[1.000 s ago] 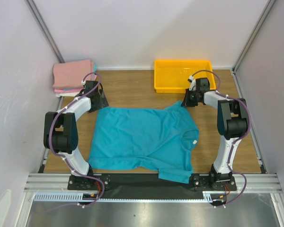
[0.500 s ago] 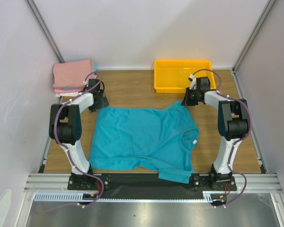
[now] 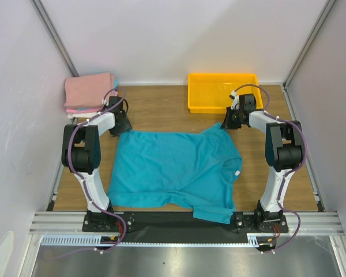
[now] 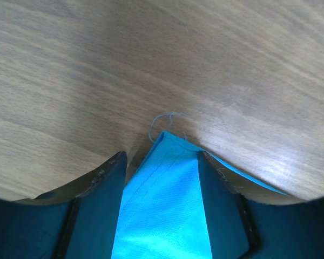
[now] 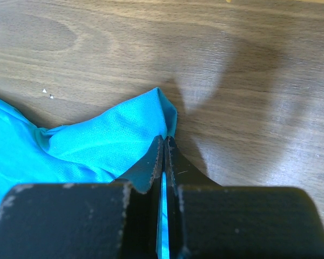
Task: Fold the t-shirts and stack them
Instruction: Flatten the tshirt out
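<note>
The teal t-shirt [image 3: 167, 167] lies spread flat, mildly wrinkled, with the right hand [image 5: 163, 139] pinching its edge and the left hand [image 4: 161, 155] parted astride its corner.

The teal t-shirt [image 3: 173, 167] lies flat on the table [image 3: 161, 109]; the left gripper [image 3: 123, 123] and right gripper [image 3: 230, 120] are at its far corners.

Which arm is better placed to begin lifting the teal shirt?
Right: the right hand is shut on a shirt corner, while the left hand stands open around its corner, not gripping.
</note>
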Motion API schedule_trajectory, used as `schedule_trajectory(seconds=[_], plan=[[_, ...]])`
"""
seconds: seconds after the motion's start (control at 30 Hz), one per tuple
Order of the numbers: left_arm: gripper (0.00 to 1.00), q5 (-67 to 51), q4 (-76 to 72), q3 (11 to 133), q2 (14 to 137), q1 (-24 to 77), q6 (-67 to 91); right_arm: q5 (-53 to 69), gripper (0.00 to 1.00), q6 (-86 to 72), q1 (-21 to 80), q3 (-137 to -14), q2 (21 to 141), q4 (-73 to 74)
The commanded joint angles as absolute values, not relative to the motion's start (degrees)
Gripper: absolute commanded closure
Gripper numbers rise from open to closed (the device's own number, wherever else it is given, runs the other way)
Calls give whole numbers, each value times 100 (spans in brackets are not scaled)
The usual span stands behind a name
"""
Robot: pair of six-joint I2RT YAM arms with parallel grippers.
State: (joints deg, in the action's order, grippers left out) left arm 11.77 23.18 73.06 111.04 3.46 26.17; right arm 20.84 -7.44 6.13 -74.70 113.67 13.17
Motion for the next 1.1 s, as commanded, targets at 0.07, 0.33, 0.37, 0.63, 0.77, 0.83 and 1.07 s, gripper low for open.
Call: schedule_trajectory(seconds=[0.07, 0.33, 0.37, 0.63, 0.77, 0.83, 1.07], plan=[[41, 1204, 2215, 7567, 11171, 308, 2768, 2074, 100, -729, 598, -7717, 11162, 1336], [48, 1239, 2145, 7646, 11224, 308, 2786, 2057, 100, -729, 598, -7743, 11197, 1345], [49, 1248, 2136, 7646, 11232, 308, 2804, 2057, 100, -721, 598, -7761, 11197, 1345], [54, 1326, 2083, 7690, 11259, 308, 2813, 2074, 100, -729, 606, -7769, 11224, 1345], [44, 1441, 2101, 7708, 11224, 308, 2812, 2066, 100, -721, 606, -7761, 11215, 1362], [42, 1459, 2083, 7717, 11215, 308, 2804, 2074, 100, -721, 589, -7761, 11232, 1362], [43, 1450, 2039, 7866, 11294, 308, 2848, 2083, 100, -694, 598, -7805, 11268, 1389]])
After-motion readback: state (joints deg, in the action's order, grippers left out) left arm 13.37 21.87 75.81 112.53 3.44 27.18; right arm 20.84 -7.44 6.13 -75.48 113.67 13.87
